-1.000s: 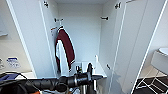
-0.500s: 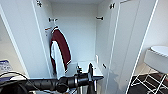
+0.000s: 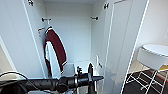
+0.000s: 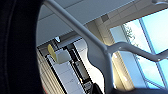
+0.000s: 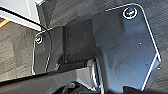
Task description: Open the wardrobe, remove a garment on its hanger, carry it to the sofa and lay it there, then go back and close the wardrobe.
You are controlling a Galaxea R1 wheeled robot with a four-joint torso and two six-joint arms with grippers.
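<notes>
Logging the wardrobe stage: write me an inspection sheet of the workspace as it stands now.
surface: dark carpet floor, right of the wardrobe.
job's things: wardrobe with both doors open; white hanger close before the left wrist camera.
clutter: dark red garment hanging inside, at the left.
grippers: left gripper in front of the opening; nearly shut on something.
cables: thin black cable arcing above the left arm.
surroundings: white stool on wire legs at the right; windows in the left wrist view.
</notes>
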